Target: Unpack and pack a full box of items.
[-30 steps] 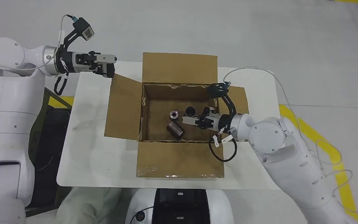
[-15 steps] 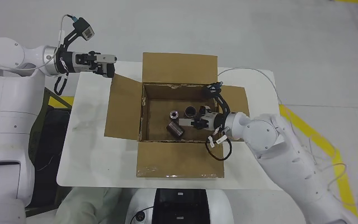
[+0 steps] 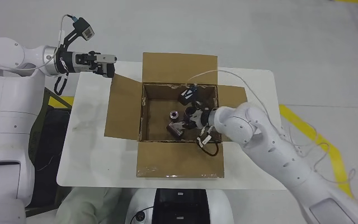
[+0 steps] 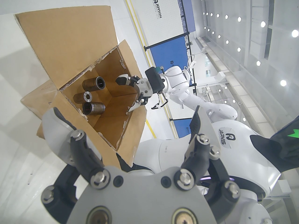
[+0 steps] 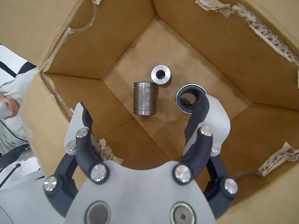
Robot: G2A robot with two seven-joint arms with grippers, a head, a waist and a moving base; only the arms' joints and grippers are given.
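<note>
The white tabletop (image 3: 92,145) carries one open cardboard box (image 3: 179,161), with its four flaps folded outward and torn edges along the rim. We judge that unpacking is under way, because three metal parts lie on the box floor.

The left gripper (image 3: 109,64) hangs above the far left corner of the tabletop, just beyond the left flap, with its fingers spread wide and nothing between them. The right gripper (image 5: 141,103) is inside the box, above the parts. Its fingers are also wide apart and empty.

The parts are near each other. A grey sleeve (image 5: 145,99) lies on its side. A dark-rimmed sleeve (image 5: 190,99) stands upright just beside it, and a small silver bushing (image 5: 160,74) stands next to both.

In the right wrist view one finger (image 5: 205,108) covers the rim of the dark-rimmed sleeve, and we cannot tell if they touch. If the gripper descends like this, that finger may land on the rim and tip the sleeve. The lying sleeve can roll when pushed. Wide fingers may also catch two parts together.
</note>
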